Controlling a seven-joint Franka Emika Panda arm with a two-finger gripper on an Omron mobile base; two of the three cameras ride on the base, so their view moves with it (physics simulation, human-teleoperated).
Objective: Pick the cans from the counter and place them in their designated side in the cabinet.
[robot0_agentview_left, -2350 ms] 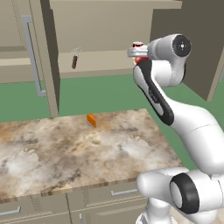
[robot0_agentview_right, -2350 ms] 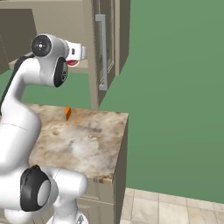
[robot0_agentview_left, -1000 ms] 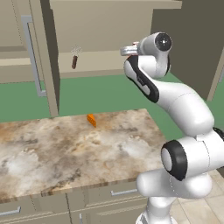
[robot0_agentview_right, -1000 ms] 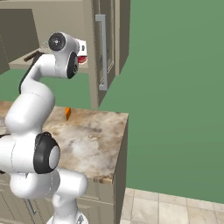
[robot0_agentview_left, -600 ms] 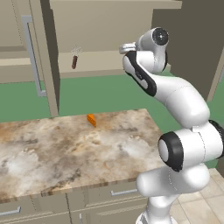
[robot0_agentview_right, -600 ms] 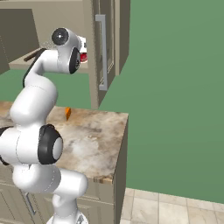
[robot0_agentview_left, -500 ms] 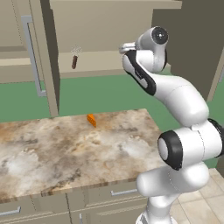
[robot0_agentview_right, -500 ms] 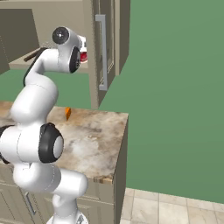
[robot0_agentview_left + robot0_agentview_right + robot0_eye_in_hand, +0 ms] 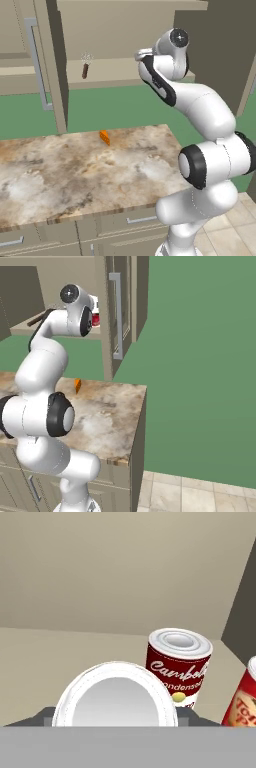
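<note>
Since the bright red can with a white rim [image 9: 115, 698] is a rigid metal cylinder, it should bear a firm squeeze without denting, though its smooth painted wall looks slippery and, if full, it would be fairly heavy for its size. The sound place to hold it is across the middle of the side wall, jaws on opposite sides. That is how the two-finger gripper [image 9: 141, 53] appears to have it: pinched on the can's sides, with the can's pale top facing the hand camera. The can is at the right end of the plain beige shelf [image 9: 60, 649] of the tan wall cabinet [image 9: 125, 30]. Whether its base already rests on the shelf I cannot tell.

Further back on that shelf stands the dark maroon-and-white labelled can [image 9: 178, 664], upright and just beyond the held one. It is the same kind of stiff tin and would want the same side grip. At the shelf's far right is an orange-red can with a whitish lower half [image 9: 243, 701], near the maroon one but apart from it.

Counted: three cans, two of them the task's. One brown-handled wire whisk [image 9: 85, 66] lies toward the left of the shelf. One small orange piece [image 9: 104, 136] lies on the beige-brown marbled stone counter [image 9: 75, 175], below the shelf.
</note>
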